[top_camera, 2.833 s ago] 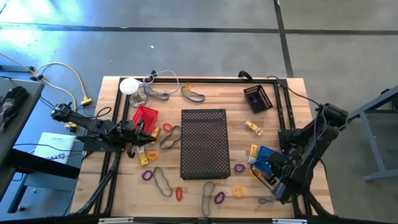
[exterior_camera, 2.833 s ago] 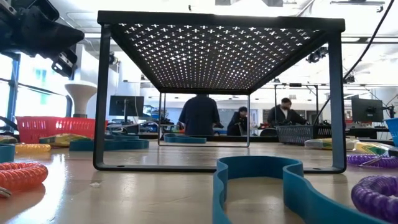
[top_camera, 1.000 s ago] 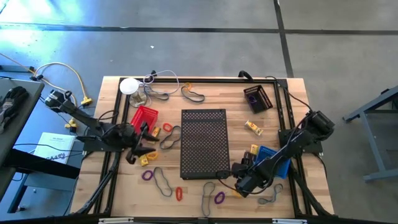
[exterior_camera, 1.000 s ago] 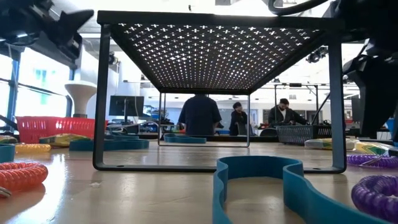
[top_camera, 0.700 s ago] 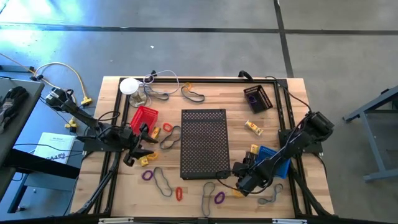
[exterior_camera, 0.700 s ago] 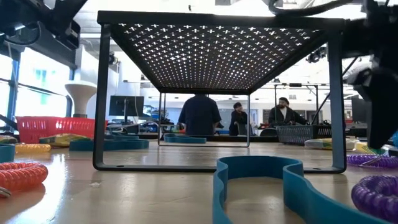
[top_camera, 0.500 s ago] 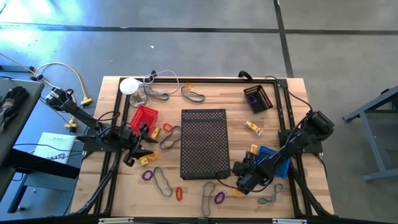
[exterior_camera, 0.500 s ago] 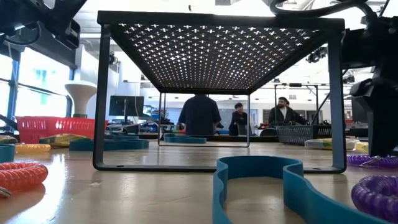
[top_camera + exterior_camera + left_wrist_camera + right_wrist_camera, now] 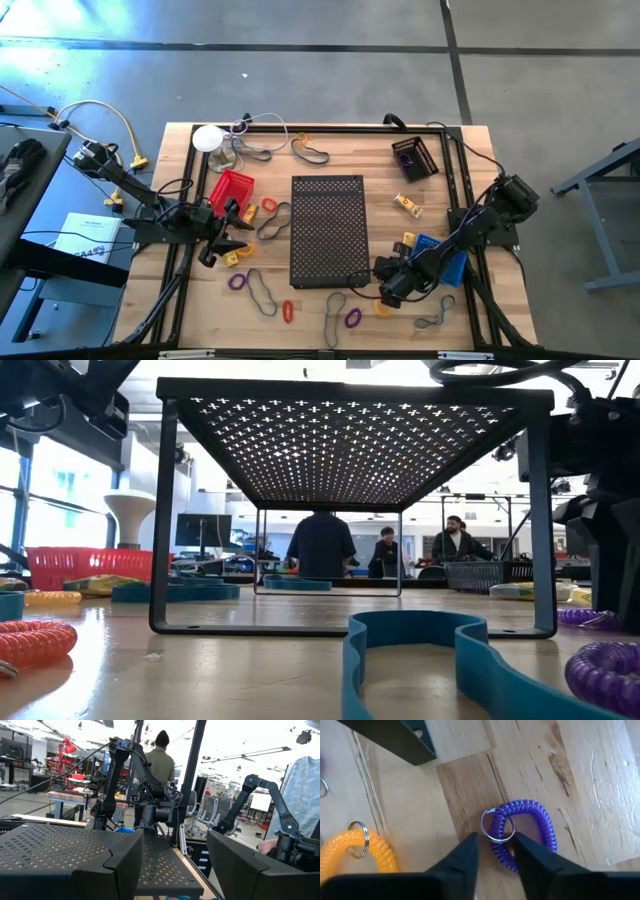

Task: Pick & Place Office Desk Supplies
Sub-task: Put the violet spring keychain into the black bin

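Since a second ago the right gripper (image 9: 493, 851) has come down at the near right corner of the black perforated stand (image 9: 329, 230), and its dark fingers (image 9: 465, 855) have drawn in around the purple coil loop (image 9: 522, 832). That loop is a stretchy spiral cord closed into a ring, glossy violet, with a thin metal key ring (image 9: 496, 825) threaded on it; it lies flat on the wooden table (image 9: 460, 165), its near strand not yet pinched between the narrowed fingers. Just beside it lies an orange-yellow coil loop (image 9: 357, 850) of the same make, with its own metal ring. Across the table the left gripper (image 9: 222, 243) hangs beside the red basket (image 9: 233, 188), fingers spread wide and holding nothing
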Available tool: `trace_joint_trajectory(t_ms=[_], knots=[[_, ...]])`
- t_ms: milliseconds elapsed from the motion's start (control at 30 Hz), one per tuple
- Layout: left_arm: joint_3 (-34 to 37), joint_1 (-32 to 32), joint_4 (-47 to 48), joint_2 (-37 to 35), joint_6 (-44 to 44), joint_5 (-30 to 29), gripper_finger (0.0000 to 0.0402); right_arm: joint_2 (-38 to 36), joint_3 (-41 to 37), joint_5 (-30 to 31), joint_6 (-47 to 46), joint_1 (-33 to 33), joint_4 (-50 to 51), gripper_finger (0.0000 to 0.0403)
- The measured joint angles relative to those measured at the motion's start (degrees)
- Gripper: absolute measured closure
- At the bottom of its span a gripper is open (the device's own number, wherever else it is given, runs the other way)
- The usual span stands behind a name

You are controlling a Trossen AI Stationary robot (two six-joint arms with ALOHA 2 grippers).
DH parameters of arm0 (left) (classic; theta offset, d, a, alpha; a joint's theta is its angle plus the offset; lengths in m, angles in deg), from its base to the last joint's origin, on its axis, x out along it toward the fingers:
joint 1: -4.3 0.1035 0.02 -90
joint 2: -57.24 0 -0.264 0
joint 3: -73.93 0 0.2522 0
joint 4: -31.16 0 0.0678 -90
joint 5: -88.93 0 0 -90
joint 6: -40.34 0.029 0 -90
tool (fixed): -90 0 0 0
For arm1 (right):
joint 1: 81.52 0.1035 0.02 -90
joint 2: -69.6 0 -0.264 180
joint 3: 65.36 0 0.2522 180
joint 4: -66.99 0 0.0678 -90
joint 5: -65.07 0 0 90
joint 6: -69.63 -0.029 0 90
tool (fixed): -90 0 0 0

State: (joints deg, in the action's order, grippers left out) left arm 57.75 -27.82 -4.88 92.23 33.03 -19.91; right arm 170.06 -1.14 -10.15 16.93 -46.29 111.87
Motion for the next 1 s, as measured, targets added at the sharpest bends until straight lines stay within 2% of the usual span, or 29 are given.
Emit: trace_joint_trajectory(t_ms=[133, 167, 333, 600, 733, 1000], knots=[[0.00, 0.00, 0.04, 0.00, -0.02, 0.01, 0.0190, -0.23, -0.05, 0.24, 0.13, 0.00, 0.07, 0.0380], [0.00, 0.00, 0.04, 0.00, -0.02, 0.00, 0.0190, -0.56, -0.13, 0.24, 0.15, -0.02, 0.13, 0.0388], [0.00, 0.00, 0.07, 0.00, -0.08, 0.01, 0.0190, -4.15, -0.47, 0.20, -0.91, 0.13, 1.52, 0.0396], [0.00, 0.00, 1.12, 0.07, -0.20, 0.01, 0.0190, -12.80, -0.39, 5.01, -3.35, 1.19, 9.10, 0.0397], [0.00, 0.00, 1.34, 0.07, -0.20, -0.01, 0.0190, -17.75, -0.26, 11.30, -4.75, 0.52, 15.63, 0.0398], [0.00, 0.09, 1.38, 0.06, 0.46, -0.03, 0.0190, -27.91, -0.26, 32.22, -16.37, -8.23, 32.77, 0.0398]])
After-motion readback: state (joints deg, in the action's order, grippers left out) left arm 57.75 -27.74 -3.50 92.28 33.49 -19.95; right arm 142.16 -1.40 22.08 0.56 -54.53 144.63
